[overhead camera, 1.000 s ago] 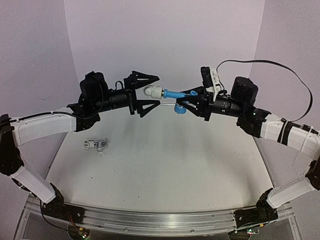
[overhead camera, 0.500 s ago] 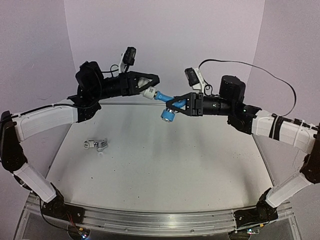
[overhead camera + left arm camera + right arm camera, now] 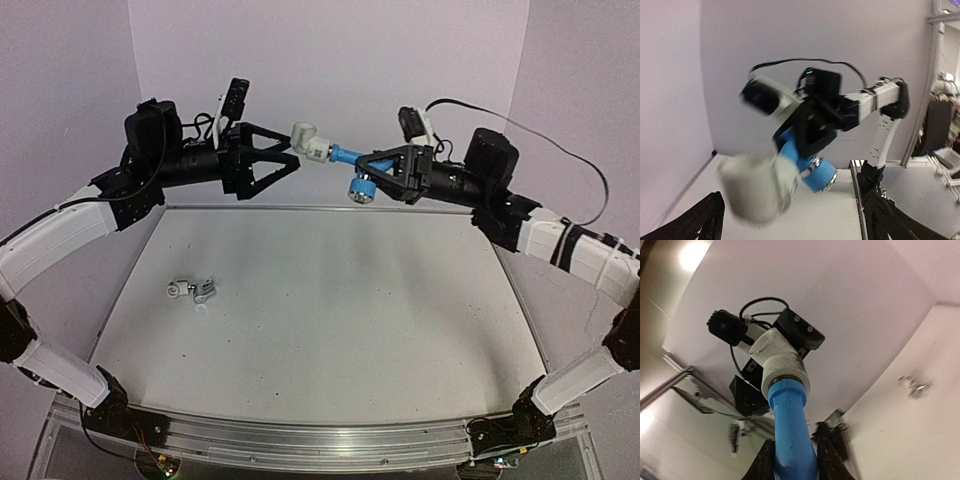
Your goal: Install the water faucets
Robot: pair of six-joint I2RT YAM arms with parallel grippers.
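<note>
Backed off, left claw gapes; right claw grips blue faucet.

On the bench, loose faucet lies near the left edge, about midway front to back. The other faucet is up in the air over the far edge, near its middle, clamped in the right pincer on its right. A fitting sits on its left end, just beside the spread tips of the left pincer
</note>
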